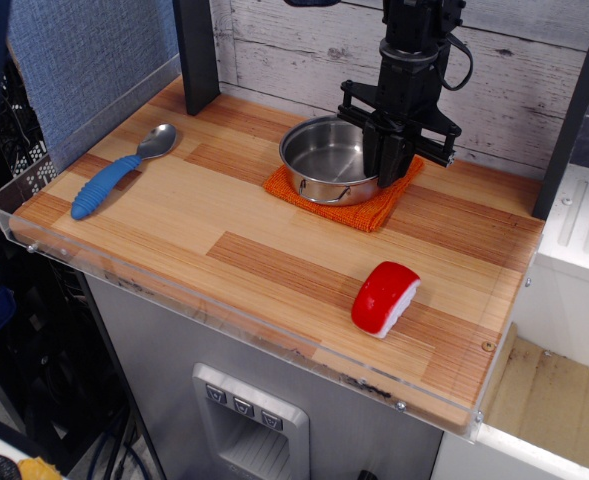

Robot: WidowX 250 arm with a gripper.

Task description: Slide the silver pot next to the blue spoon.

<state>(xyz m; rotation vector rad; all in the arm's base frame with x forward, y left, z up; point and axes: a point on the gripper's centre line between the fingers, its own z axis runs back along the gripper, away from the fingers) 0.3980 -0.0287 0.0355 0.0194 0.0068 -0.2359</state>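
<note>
Black gripper (386, 172) looks clamped on the right rim of the shallow shiny steel pot w/ wire loop handles (329, 160); pot sits on an orange woven cloth (346, 197), well apart from the blue ribbed-handle spoon w/ silver bowl (120, 172) at far left. Risk, imo: cloth drags along or bunches, pot tips or slips from the rim grip. Striped wood tabletop (224, 255) w/ clear acrylic edging, whitewashed plank wall behind; red-and-white sushi-like toy (384, 298) near front, off the path.

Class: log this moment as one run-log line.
gripper: shut on silver pot rim | pot: on orange cloth | blue spoon: far left, apart
</note>
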